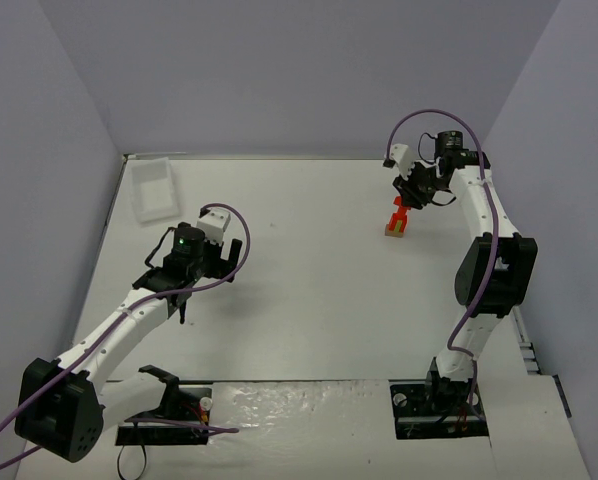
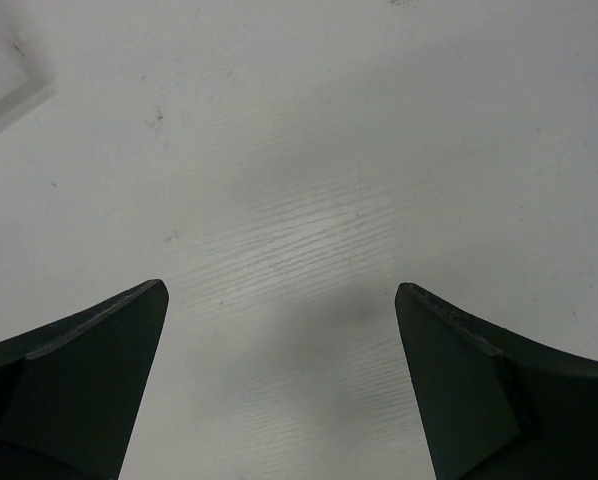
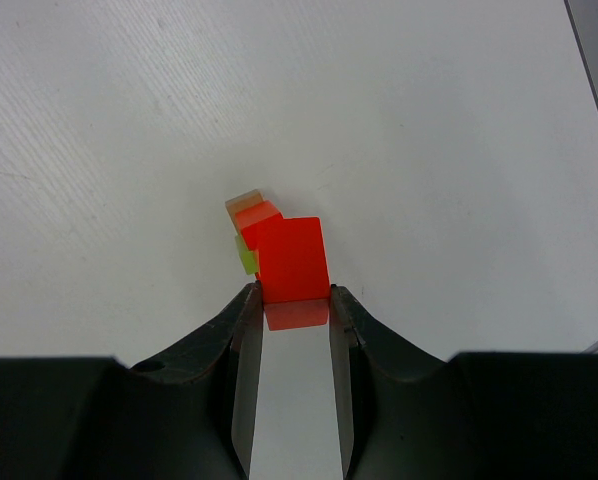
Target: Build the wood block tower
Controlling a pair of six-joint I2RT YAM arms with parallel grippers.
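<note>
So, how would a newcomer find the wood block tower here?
Look at the far right of the white table, at the right gripper. The wood block tower stands there: a tiny red-orange stack on a tan base. Its only neighbour, the far-left tray, is white.

Left gripper [image 2: 281,290] hangs over bare white table [image 2: 309,150]. The two dark fingers [image 2: 79,380] are spread wide, one at each lower corner, with nothing between them. Faint grain lines run across the surface. Small dark specks [image 2: 157,118] upper left. Corner of a white object [image 2: 4,85] at the top-left edge, blurred.
</note>
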